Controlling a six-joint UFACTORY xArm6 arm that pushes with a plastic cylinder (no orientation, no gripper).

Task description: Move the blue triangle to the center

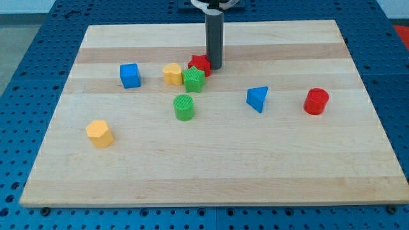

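This looks like a robotics lab or test bench. A pale wooden surface (211, 179) made of glued planks lies on a blue metal bench (19, 115) drilled with a regular grid of mounting holes, visible past every edge of the surface. A dark rod (214, 38) comes down from a machine mount at the far edge. Small ridged plastic blocks (130, 75) in bright colours are scattered about, like practice pieces.

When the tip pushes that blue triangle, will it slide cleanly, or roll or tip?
The blue triangle looks rigid and sits flat on the wooden board, so it probably slides. Its slanted sides may make it rotate under an off-centre push. My tip is beside the red block.
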